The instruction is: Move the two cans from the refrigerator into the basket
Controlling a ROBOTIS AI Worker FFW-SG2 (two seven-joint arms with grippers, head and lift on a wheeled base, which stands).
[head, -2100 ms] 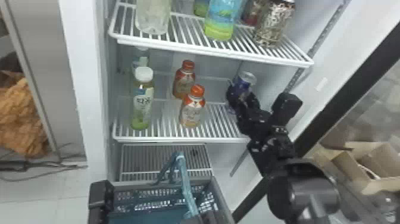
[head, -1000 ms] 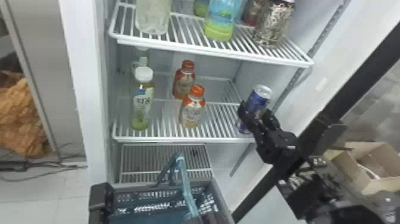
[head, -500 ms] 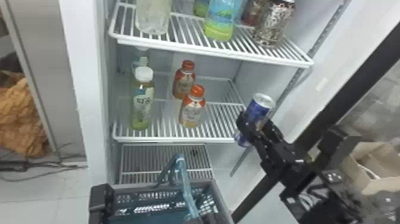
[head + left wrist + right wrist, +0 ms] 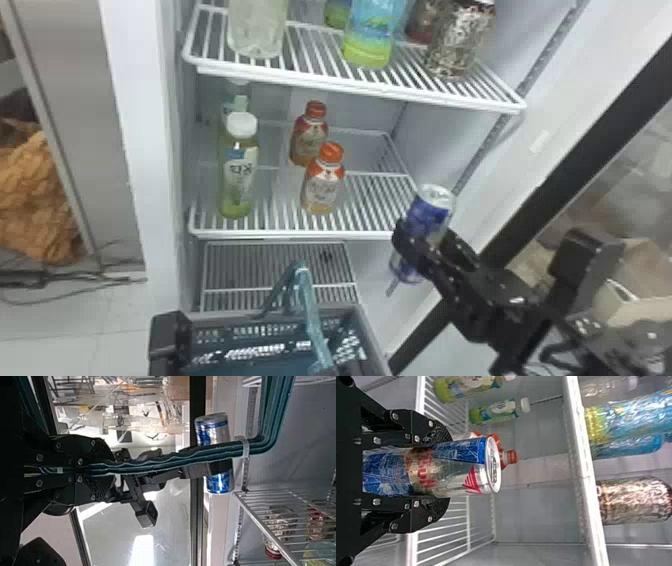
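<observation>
A: Blue-and-silver can (image 4: 427, 215): state position and step.

B: Tilted, pinched between the fingers of the right hand (image 4: 450, 468), just off the middle shelf (image 4: 280, 234) at its front right corner. Judged step: transfer. Whether this is the first or second can, I cannot tell.

A: Next move?

B: Swing it inward and lower it past the handle (image 4: 309, 310), over the near rim of the basket (image 4: 280, 314). The left hand (image 4: 114, 469) is clamped on that handle.

A: Contents?

B: Basket: floor partly cut off; contents undetermined. Middle shelf: green bottle (image 4: 237, 175) by the left edge, orange-capped bottle (image 4: 322, 185) near centre.
</observation>
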